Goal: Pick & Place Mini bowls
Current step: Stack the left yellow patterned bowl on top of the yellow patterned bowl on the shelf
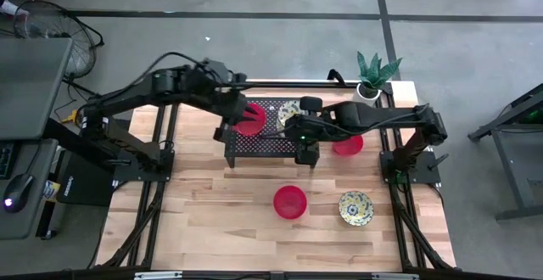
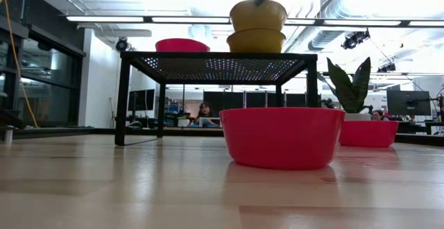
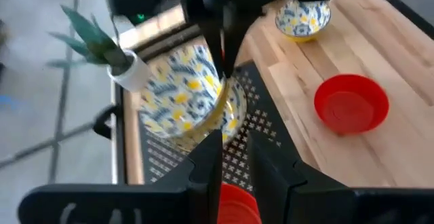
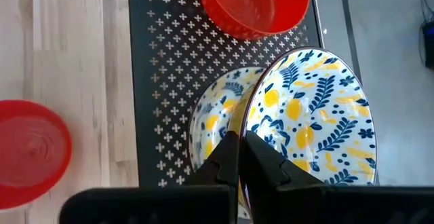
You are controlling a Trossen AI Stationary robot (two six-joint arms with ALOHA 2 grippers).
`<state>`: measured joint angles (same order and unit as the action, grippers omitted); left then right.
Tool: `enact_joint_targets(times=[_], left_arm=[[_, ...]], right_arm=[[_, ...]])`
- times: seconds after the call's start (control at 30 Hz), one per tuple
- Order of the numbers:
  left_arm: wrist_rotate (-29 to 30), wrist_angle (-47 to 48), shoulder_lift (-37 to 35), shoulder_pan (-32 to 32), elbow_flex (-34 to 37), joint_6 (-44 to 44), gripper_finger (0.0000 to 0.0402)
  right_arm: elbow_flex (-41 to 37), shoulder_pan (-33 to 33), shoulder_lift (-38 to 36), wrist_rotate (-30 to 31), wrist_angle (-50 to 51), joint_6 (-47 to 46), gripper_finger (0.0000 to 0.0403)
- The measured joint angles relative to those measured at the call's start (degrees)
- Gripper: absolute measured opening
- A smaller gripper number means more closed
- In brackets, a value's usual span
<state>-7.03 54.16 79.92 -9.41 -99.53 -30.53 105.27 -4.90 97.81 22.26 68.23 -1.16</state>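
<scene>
Worktop (image 1: 212, 204): pale wood, with a black perforated rack (image 1: 254, 140) standing at its far middle.

On the rack: one red bowl (image 1: 250, 119) toward the left end; one patterned bowl (image 4: 213, 125) sitting flat toward the right end.

Held: a second patterned bowl (image 4: 315, 115), pinched by its rim in the right gripper (image 4: 239, 146), jaws closed tight on the edge. It is tilted and sits directly over the flat one; from table height the two look stacked, upper bowl (image 2: 258, 15) on lower (image 2: 255, 41).

Left gripper (image 3: 234, 149): over the left part of the rack above the red bowl, jaws narrowly parted, nothing between them.

On the worktop itself: a red bowl (image 1: 289, 201) front centre; a patterned bowl (image 1: 355, 208) just right of it; a red bowl (image 1: 348, 146) beside the rack's right end.

Far right corner: small white pot with a green plant (image 1: 373, 76).
</scene>
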Motion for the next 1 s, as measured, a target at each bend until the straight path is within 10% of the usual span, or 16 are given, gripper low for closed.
enact_joint_targets(times=[1.0], left_arm=[[-1.22, 6.72, -6.41, 0.04, -0.14, -2.24, 0.0065]], right_arm=[[-0.02, 0.49, 5.04, -0.46, -0.49, -0.40, 0.0000]])
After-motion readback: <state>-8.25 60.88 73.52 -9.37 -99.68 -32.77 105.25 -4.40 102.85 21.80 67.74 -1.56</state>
